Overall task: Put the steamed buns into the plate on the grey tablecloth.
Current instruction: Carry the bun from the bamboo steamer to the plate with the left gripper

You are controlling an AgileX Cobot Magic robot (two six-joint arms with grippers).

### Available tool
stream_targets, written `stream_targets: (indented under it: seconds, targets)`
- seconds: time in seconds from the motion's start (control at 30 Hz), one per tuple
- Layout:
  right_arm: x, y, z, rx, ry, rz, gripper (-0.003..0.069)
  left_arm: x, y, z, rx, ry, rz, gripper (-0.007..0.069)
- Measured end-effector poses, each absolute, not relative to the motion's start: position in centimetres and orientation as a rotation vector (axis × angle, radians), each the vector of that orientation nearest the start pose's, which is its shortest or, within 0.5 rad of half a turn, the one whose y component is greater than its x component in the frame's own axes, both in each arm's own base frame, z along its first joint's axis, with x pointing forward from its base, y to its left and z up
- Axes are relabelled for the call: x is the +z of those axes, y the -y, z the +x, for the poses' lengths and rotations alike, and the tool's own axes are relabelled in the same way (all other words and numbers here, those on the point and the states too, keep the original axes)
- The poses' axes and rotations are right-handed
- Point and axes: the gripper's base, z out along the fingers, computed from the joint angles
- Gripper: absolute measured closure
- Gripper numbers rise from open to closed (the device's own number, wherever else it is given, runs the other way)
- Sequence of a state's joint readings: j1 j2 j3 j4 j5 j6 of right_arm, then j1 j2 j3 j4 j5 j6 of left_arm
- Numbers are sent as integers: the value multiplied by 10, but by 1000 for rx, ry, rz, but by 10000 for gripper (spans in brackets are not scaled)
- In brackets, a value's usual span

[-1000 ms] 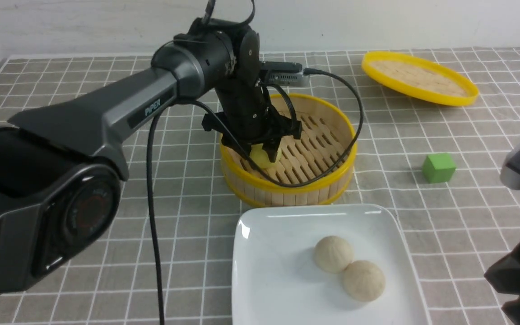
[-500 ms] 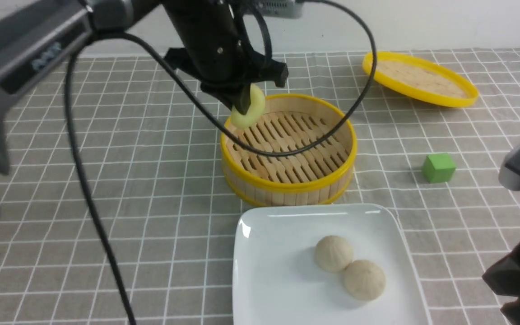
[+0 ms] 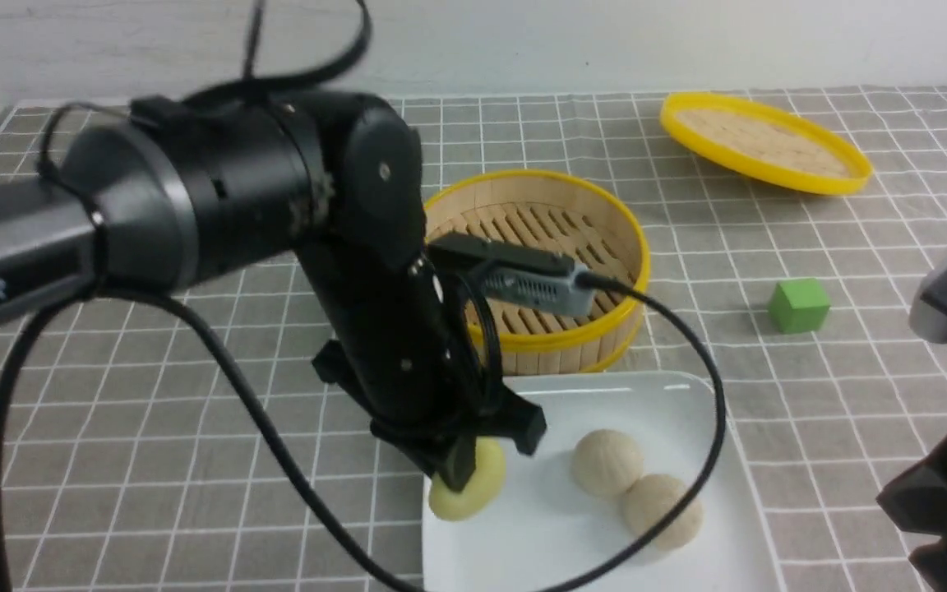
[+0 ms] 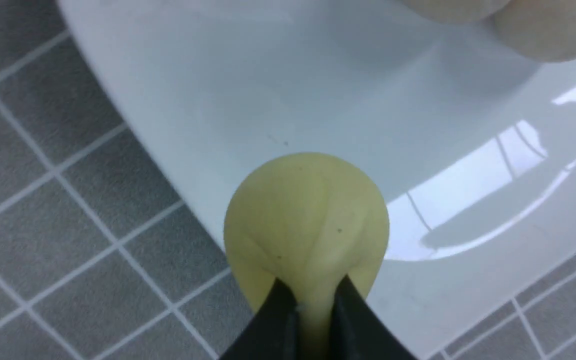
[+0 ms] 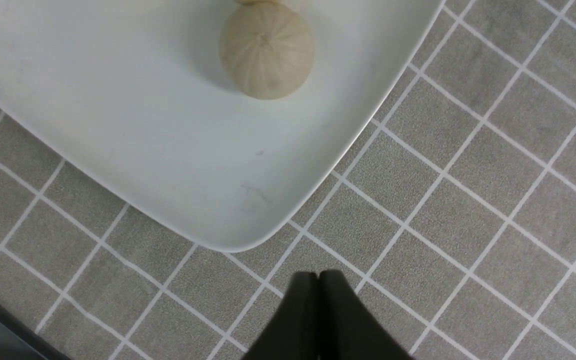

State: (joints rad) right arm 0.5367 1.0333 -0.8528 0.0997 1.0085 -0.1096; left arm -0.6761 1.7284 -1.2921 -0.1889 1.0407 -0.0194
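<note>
Yellow bun (image 4: 308, 220): pinched between the two fingers of the left gripper (image 3: 473, 475) and dented where they bite. It hangs at the left rim of the plate (image 3: 654, 393), part over the white surface and part over the cloth (image 3: 194, 411). Whether it touches the plate cannot be told.

Beige buns (image 3: 607, 462), two: on the plate, touching each other, to the right of the left gripper and apart from it.

Plate: flat on the cloth, directly under and to the right of the left gripper.

Steamer (image 3: 605, 329): beyond the left gripper, just behind the plate.

Cube (image 3: 799, 305), green: on the cloth, well to the right of the left gripper.

Lid (image 3: 765, 144): far beyond and to the right, well apart.

Right gripper (image 5: 319, 280): fingers pressed together with nothing between them, above the cloth just off a rounded plate corner, one beige bun lying beyond it.
</note>
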Motion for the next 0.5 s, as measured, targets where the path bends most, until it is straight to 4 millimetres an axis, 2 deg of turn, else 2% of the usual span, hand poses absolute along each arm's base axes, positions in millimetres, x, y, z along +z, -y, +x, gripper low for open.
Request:
stream_targets:
  seconds: [0.1,0.13,0.23,0.33,0.43,0.5]
  targets:
    - [303,-100,152,265,-2561,-810,646,229,239,257,-336,-2856,888,490]
    - [303,-100,152,265,-2561,-810,647,229,239,257,-336,-2856,888,490]
    - [303,-98,149,259,-2588,-822,643,219,247,259,-354,-2844,884,369]
    - [304,-94,142,253,-2622,-838,641,214,249,260,-356,-2853,879,290]
    - [315,-83,123,261,-2613,-829,637,212,252,262,-386,-2844,854,179]
    - [323,-76,111,274,-2583,-810,635,212,253,263,-403,-2831,840,141]
